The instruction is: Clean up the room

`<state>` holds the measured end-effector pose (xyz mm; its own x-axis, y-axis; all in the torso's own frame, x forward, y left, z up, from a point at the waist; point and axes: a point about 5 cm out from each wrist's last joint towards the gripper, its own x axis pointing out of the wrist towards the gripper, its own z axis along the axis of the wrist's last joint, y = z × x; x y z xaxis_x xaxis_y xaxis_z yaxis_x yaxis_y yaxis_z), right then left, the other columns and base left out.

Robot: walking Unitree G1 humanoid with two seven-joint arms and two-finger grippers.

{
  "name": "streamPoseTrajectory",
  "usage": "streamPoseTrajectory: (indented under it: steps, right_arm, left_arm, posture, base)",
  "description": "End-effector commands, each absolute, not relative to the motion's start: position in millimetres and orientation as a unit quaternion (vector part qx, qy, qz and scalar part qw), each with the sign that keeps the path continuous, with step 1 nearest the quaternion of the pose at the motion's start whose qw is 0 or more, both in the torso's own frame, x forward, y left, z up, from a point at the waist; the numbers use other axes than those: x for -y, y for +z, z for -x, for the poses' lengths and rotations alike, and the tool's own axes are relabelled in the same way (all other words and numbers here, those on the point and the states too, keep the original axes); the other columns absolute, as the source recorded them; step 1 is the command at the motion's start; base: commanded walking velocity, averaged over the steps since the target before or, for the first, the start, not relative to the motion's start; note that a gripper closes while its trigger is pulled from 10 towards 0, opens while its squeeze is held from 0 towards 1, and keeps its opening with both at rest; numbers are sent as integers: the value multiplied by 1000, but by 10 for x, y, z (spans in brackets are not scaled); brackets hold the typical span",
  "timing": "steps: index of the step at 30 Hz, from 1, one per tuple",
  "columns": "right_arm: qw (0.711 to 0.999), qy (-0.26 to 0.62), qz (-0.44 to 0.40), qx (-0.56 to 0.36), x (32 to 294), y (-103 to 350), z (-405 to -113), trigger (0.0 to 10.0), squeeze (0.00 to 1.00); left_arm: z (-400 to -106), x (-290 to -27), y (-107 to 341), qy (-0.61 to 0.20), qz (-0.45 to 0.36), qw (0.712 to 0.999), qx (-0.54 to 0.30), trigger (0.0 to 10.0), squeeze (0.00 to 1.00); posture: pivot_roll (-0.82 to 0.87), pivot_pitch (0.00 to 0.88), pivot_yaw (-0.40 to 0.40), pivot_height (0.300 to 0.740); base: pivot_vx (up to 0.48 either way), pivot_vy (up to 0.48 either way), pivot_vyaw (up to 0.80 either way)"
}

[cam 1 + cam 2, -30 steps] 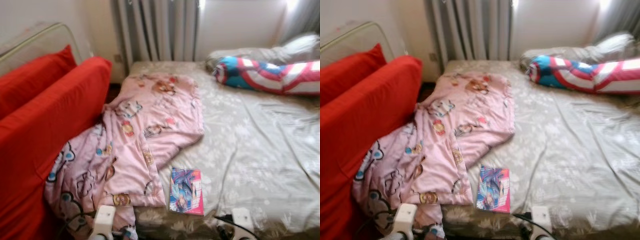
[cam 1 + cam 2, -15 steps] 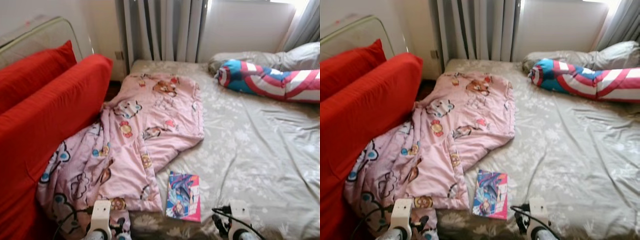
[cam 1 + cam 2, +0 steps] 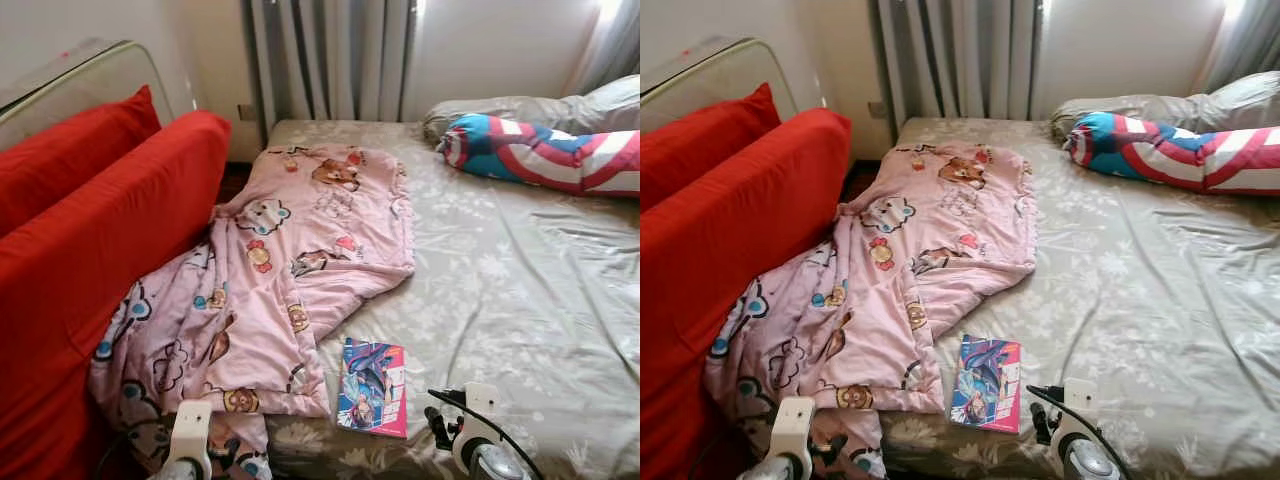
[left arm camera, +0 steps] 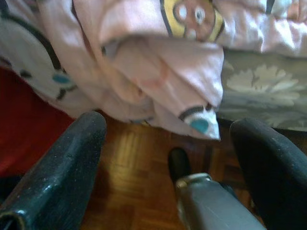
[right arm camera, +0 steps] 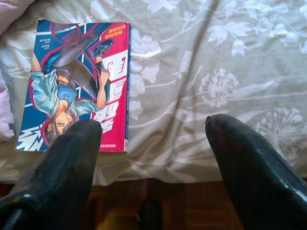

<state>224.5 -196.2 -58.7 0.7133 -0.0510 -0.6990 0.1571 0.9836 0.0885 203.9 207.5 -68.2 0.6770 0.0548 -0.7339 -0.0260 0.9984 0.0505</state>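
A pink cartoon-print blanket (image 3: pixel 290 260) lies crumpled across the left side of the bed and hangs over its edge toward the floor. A colourful comic book (image 3: pixel 372 386) lies flat on the grey floral sheet (image 3: pixel 520 300) near the bed's front edge. My right gripper (image 5: pixel 153 158) is open well above the sheet, beside the book (image 5: pixel 79 81). My left gripper (image 4: pixel 168 158) is open above and in front of the blanket's hanging corner (image 4: pixel 158 72), over the wooden floor. Both wrists show at the bottom of the head views, the left wrist (image 3: pixel 190 445) and the right wrist (image 3: pixel 475 435).
A red sofa (image 3: pixel 100 250) stands close against the bed's left side. A bolster with red, white and blue stripes (image 3: pixel 545 150) and a grey pillow (image 3: pixel 500 105) lie at the head of the bed. Grey curtains (image 3: pixel 330 60) hang behind. Parquet floor (image 4: pixel 129 191) shows under the bed edge.
The head camera has shifted a little and the picture has sharpened. My right wrist has shifted position near the book. Blanket and book lie as before.
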Motion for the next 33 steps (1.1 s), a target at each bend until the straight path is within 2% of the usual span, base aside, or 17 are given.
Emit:
streamPoseTrajectory:
  steps: [1,13,14,15,20,25,30,32,33]
  right_arm:
    - [922,-65,-78,-374,1980,-574,-2266,10000,0]
    - [928,-55,-63,-364,2019,-552,-2278,10000,0]
    - [926,-49,-57,-369,2018,-562,-2265,10000,0]
    - [926,-48,-55,-371,2018,-564,-2262,10000,0]
    - [927,-44,-56,-368,2034,-566,-2247,10000,0]
    - [928,-52,-71,-361,2062,-572,-2220,10000,0]
    - [932,-47,-78,-351,2109,-561,-2207,10000,0]
    - [946,-21,-80,-314,1771,-510,-2331,10000,0]
    - [949,-18,-81,-303,1737,-485,-2362,10000,0]
  left_arm:
    - [-1946,-2023,-747,27,-10,907,-419,10000,0]
    - [-1576,-1982,-907,38,-3,898,-439,10000,0]
    - [-1801,-2030,-804,45,-3,909,-415,10000,0]
    - [-1866,-2043,-771,46,-3,912,-408,10000,0]
    - [-1917,-2030,-745,43,-3,916,-399,10000,0]
    - [-1925,-2052,-725,46,-2,923,-383,10000,0]
    - [-2303,-2125,-470,51,7,949,-312,10000,0]
    - [-2473,-2083,-348,40,11,959,-279,10000,0]
    - [-2514,-2054,-319,35,10,962,-270,10000,0]
  posture:
    - [-87,0,-4,740]
    - [-46,0,-10,740]
    - [-39,0,-9,740]
    - [-39,0,-9,740]
    - [-31,0,-18,740]
    - [20,0,-61,740]
    - [45,0,-81,740]
    - [9,0,-74,740]
    - [8,2,-75,740]
  base:
    - [0,0,0]
    - [0,0,104]
    - [0,0,800]
    - [0,0,800]
    - [0,0,800]
    - [0,0,800]
    - [0,0,0]
    - [0,0,0]
    - [0,0,0]
